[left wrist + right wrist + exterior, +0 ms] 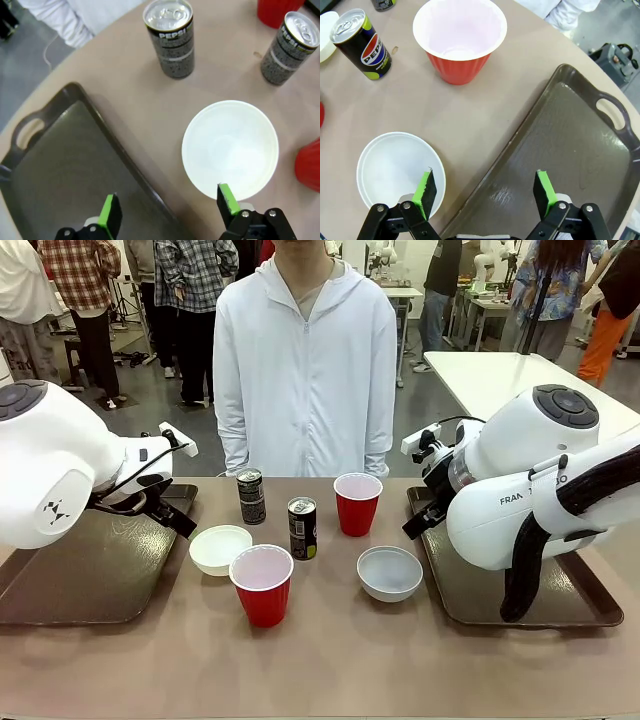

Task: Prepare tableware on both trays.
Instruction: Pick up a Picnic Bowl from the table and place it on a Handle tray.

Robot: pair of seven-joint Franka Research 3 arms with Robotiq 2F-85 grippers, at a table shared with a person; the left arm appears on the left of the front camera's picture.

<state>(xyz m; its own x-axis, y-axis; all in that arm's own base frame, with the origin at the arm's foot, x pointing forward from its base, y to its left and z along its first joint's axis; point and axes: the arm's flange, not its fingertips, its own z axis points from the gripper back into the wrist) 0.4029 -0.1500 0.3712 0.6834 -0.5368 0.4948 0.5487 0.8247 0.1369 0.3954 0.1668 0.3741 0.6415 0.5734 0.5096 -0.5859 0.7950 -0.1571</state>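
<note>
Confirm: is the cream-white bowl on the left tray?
No, the cream-white bowl sits on the table beside the left tray.

Between my left tray (70, 585) and right tray (575, 605) stand far Pepsi can (250, 497), near Pepsi can (302, 528), far cup (357, 503), near cup (262, 584), left bowl (220, 549), right bowl (390, 573).

Tan surface (330, 670) w/ small brown speck (395, 49) on it. Person (305, 360) in white zip hoodie stands centre, just behind far edge, arms down. Bg: grey floor (150, 405), white table (500, 375) at right. Several people stand further off, incl. red plaid shirt (75, 275) and grey plaid shirt (195, 270) at left, orange trousers (605, 340) far right.
</note>
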